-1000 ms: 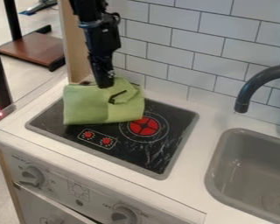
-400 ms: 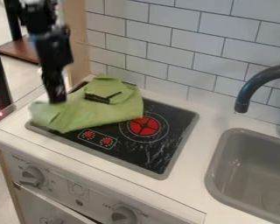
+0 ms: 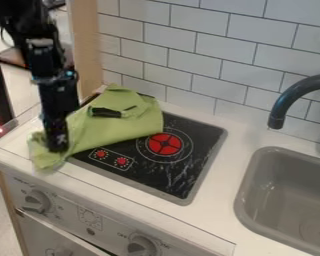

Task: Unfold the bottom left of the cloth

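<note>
Now your black two-finger gripper point(image 3: 57, 146) has come forward and down to the cloth's near left end, and the soft green cloth point(image 3: 118, 129) has followed: that end lies across the black stovetop's point(image 3: 197, 162) front left corner onto the white counter point(image 3: 213, 215). You can't tell from here whether the gripper is open or closed. The bottom left looks largely unfolded, so you probably need only lay it flat and let go cleanly.

Open room between cloth point(image 3: 130, 126) and faucet point(image 3: 278, 111)
</note>
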Robot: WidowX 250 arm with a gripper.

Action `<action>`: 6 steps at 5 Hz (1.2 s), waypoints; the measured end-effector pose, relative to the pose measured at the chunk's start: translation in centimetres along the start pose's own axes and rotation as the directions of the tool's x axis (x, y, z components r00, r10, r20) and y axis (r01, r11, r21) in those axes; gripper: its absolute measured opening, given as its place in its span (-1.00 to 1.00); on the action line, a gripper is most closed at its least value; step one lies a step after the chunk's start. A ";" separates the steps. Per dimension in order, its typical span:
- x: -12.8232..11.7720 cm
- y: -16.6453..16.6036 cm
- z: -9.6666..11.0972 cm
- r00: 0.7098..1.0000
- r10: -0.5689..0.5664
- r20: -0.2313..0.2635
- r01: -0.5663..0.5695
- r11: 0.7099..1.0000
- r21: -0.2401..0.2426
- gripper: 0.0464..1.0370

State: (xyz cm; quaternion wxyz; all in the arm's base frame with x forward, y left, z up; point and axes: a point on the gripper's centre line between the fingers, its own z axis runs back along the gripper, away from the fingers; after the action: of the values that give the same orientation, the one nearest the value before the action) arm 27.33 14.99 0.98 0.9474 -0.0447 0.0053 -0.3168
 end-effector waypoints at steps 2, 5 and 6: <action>-0.4 0.2 0.0 0.998 0.065 -0.005 -0.065 0.998 -0.011 -0.65; 0.2 -0.2 1.8 0.996 0.087 0.029 -0.086 0.996 -0.033 0.93; 0.9 0.0 4.6 0.993 0.084 0.081 -0.085 0.996 0.009 0.94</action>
State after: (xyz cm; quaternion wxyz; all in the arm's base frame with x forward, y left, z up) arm 28.22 14.85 5.53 0.9597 -0.0510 -0.0330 -0.2743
